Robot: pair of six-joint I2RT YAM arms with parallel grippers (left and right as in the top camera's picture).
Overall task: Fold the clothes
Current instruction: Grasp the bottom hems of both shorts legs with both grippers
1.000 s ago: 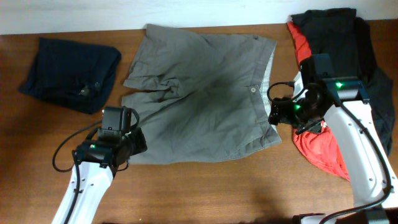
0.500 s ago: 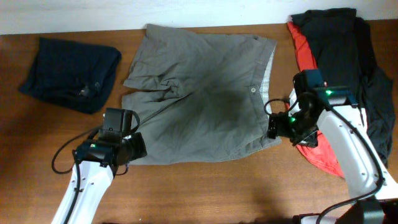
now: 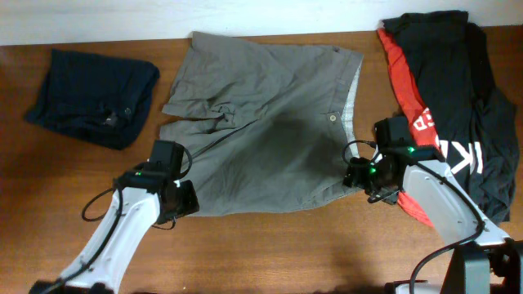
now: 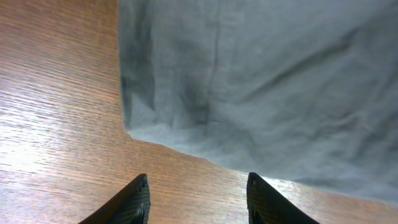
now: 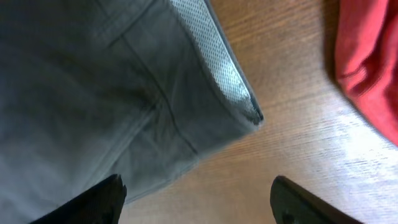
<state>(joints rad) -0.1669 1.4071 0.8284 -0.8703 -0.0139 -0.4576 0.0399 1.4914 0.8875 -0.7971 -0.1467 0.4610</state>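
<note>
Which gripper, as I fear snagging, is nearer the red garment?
Right. The right gripper is at the shorts' waistband corner beside the red garment; the left gripper is across the shorts at the leg hem.

Even light, soft wrist views

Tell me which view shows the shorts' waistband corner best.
Right wrist: the waistband corner is close, its light lining visible, ahead of the open right gripper. Overhead shows it small beside that gripper. Left wrist shows only a leg hem.

White lettering on red garment (image 3: 415,108), illegible
</note>
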